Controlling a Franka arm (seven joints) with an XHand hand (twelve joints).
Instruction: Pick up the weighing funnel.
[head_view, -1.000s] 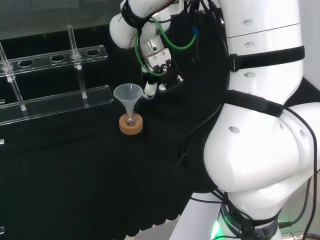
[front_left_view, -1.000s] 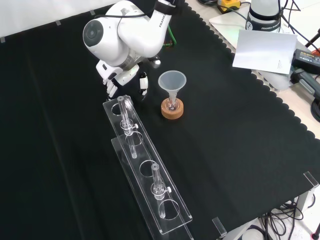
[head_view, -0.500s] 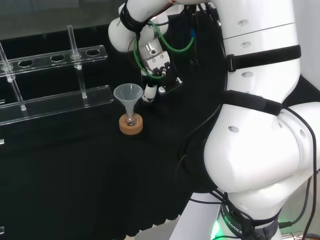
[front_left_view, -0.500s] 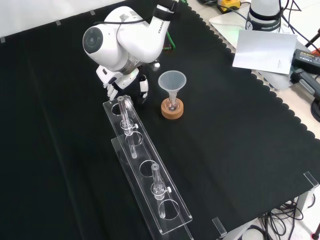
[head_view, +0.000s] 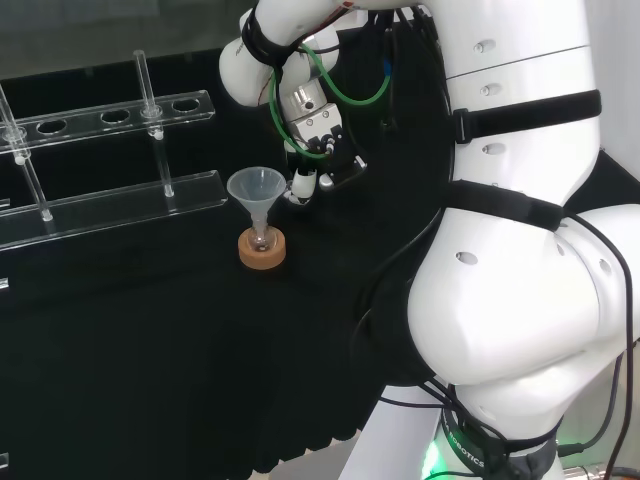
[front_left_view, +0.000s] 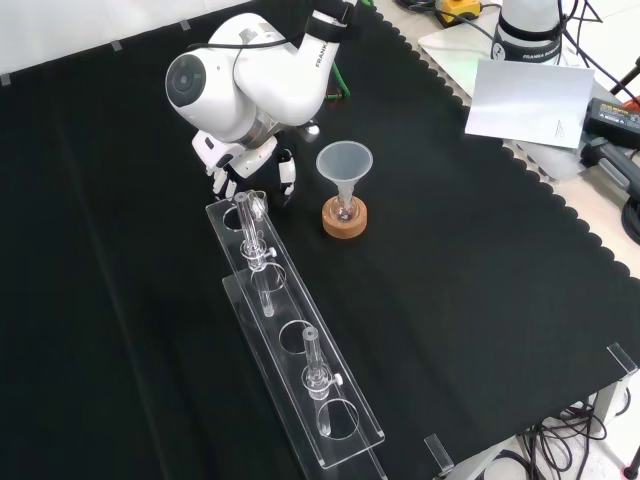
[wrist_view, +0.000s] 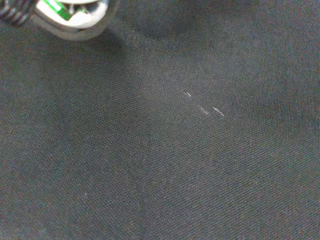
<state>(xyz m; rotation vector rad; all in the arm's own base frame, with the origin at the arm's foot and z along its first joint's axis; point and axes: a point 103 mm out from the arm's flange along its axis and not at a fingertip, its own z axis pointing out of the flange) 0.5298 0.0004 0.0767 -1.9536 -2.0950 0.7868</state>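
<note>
In the head view, a clear rack (head_view: 110, 205) stands left, then the cone-shaped funnel (head_view: 256, 188) on its cork ring (head_view: 262, 250). Just right, the hand (head_view: 320, 145) hangs over the woven black cloth (head_view: 150, 330), fingers (head_view: 300, 186) loose, holding nothing. Thin shiny lines (wrist_view: 202, 109) under the palm are only marks on the cloth.

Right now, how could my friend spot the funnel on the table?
In the front view, find the long clear rack on the black cloth. Right of its top end sits a brown cork ring. The funnel stands above it, mouth up, the only cone there.
</note>
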